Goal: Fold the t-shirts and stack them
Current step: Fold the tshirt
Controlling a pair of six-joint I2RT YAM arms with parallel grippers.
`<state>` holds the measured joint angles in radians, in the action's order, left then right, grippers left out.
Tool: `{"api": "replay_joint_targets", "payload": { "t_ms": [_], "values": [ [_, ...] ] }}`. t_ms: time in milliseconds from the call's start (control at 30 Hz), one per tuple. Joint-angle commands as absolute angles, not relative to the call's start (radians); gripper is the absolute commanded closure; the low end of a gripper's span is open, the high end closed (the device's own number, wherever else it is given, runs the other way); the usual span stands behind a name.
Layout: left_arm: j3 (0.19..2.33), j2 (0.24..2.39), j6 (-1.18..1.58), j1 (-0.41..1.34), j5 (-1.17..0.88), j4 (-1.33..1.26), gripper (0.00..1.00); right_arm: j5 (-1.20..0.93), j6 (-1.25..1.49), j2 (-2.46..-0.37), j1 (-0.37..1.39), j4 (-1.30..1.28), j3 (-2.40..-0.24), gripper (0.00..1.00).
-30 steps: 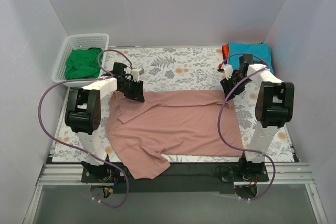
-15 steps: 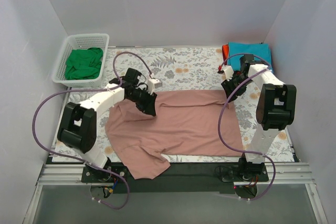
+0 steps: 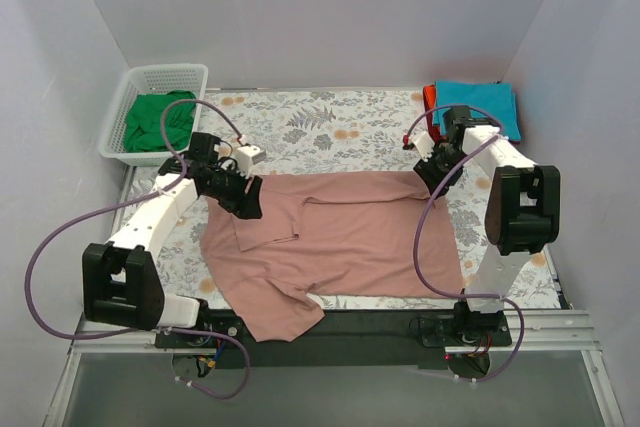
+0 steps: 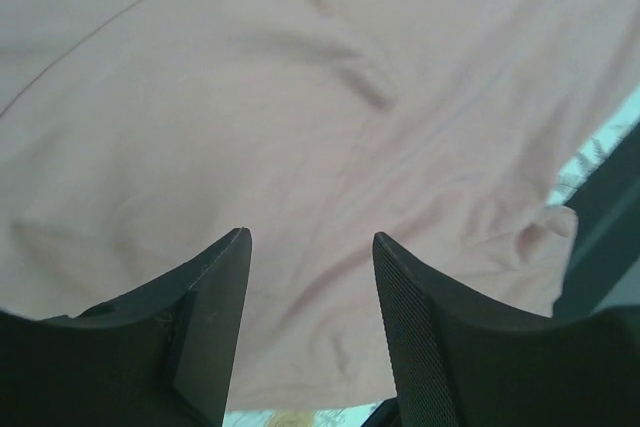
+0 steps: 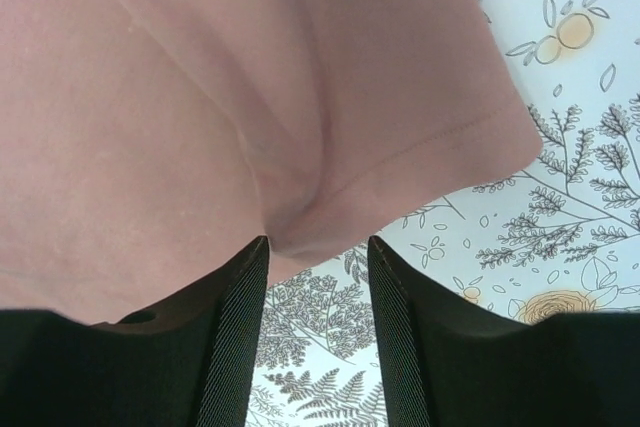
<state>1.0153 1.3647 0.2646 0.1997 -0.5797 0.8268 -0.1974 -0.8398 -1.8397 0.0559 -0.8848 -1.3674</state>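
The dusty-pink tee (image 3: 350, 237) lies spread across the middle of the floral tabletop (image 3: 340, 127), limp, light and thin. It should drape and crease wherever it is lifted, and a single pinch would probably drag only a corner, so hems, shoulder seams or the doubled edge of a fold look like the best places to grip, ideally two corners together. The left jaws stand apart over the shirt's far-left part with nothing between them, just bare pink cloth beneath. The right jaws, also about half open, sit at the far-right hem, where a small pucker of fabric meets their tips. Tabletop pattern shows through the gap, so they do not appear to be clamped on it. A green tee (image 3: 155, 122) sits in the white basket (image 3: 165, 75), and a teal tee (image 3: 478, 102) lies on a red-orange one (image 3: 429, 97) at the far-right corner. Compared with half a second ago, the left arm has pulled back leftward and let go, leaving a flap (image 3: 268, 222) folded inward over the body. The right arm has hardly shifted.
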Motion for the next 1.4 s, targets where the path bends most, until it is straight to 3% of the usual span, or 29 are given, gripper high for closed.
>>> {"api": "replay_joint_targets", "payload": {
  "t_ms": [0,500,767,867,1167,1367],
  "values": [
    [1.026,1.407,0.218,0.1,-0.506,0.862,0.51,-0.131,-0.884,-1.795,0.09,-0.859,-1.342,0.5],
    [0.91,1.483,0.405,0.017,-0.354,0.835,0.56,-0.005,-0.888,-1.789,0.164,-0.724,-1.213,0.54],
    [0.977,1.574,0.448,0.015,-0.342,0.808,0.56,0.054,-0.891,-1.833,0.167,-0.681,-1.212,0.79],
    [0.988,1.603,0.453,0.012,-0.371,0.821,0.59,0.06,-0.897,-1.807,0.167,-0.683,-1.207,0.83],
    [0.973,1.598,0.416,0.015,-0.45,0.879,0.62,0.087,-0.914,-1.755,0.167,-0.69,-1.192,0.8],
    [0.957,1.635,0.411,0.018,-0.405,0.891,0.62,0.081,-0.908,-1.773,0.173,-0.693,-1.198,0.88]
  ]
}}
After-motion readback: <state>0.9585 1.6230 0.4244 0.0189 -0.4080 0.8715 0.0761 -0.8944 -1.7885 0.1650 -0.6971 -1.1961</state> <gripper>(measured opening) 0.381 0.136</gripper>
